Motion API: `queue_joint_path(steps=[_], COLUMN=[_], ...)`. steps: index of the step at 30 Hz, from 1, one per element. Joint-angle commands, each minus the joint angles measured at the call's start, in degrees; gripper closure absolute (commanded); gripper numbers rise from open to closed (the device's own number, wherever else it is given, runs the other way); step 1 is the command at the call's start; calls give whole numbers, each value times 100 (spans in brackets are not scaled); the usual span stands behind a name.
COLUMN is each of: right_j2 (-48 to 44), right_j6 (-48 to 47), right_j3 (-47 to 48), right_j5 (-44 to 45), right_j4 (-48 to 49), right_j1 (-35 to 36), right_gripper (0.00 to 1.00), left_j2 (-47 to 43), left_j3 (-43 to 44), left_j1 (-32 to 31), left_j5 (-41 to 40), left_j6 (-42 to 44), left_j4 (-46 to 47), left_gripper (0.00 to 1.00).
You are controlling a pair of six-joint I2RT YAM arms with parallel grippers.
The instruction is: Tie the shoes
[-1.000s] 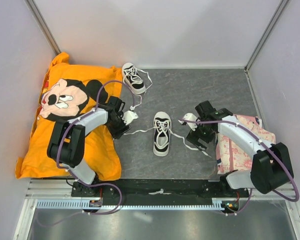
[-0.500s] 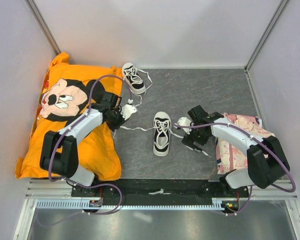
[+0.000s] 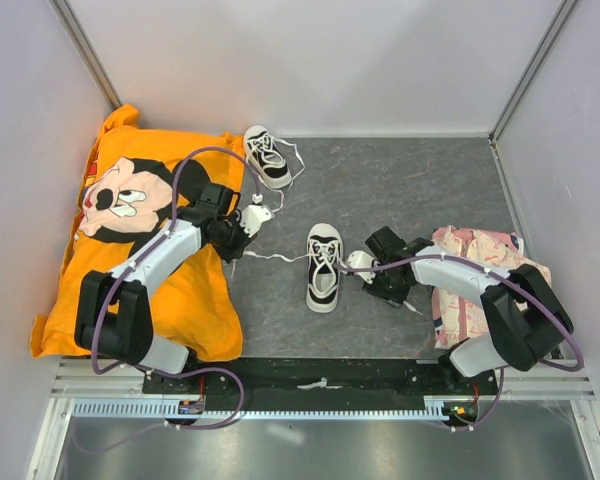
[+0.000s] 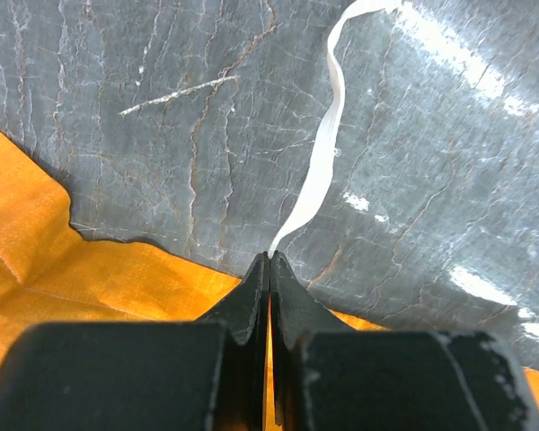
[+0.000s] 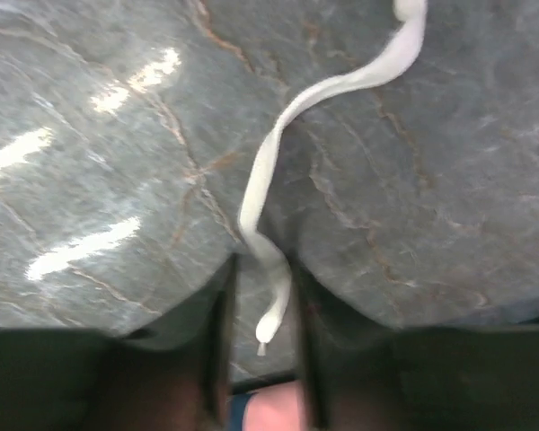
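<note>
One black shoe (image 3: 323, 267) with a white toe cap lies in the middle of the grey mat, its white laces trailing out to both sides. The second shoe (image 3: 267, 155) lies at the back by the orange cloth. My left gripper (image 3: 236, 249) (image 4: 270, 260) is shut on the end of the left lace (image 4: 323, 153), at the cloth's edge. My right gripper (image 3: 392, 290) (image 5: 260, 269) is low over the mat just right of the middle shoe. Its fingers stand a little apart, and the tip of the right lace (image 5: 269, 162) lies loose in the gap, touching neither finger.
An orange cartoon-mouse cloth (image 3: 130, 250) (image 4: 90, 278) covers the left side, under my left arm. A pink patterned cloth (image 3: 480, 290) lies at the right, under my right arm. Grey walls close in the back and both sides.
My left gripper closed on the left lace and shifted slightly up and left. My right gripper slid left toward the middle shoe, and its jaws narrowed around the lace tip.
</note>
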Motion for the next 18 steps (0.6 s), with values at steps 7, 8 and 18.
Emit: queue_joint_path(steps=[7, 8, 18], right_j2=[-647, -840, -544], right_j6=[231, 222, 537], right_j3=[301, 469, 3298], right_j5=[373, 365, -1152], right_j4=[-8, -61, -457], right_j1=[-100, -170, -593], right_gripper=[100, 100, 100], left_j2=[-802, -994, -2629], left_j3=[660, 695, 626], left_j1=[25, 16, 16], left_j5=[553, 606, 1379], left_j6=[-514, -505, -101], left_j4=[-314, -331, -674], left_gripper=[98, 98, 98])
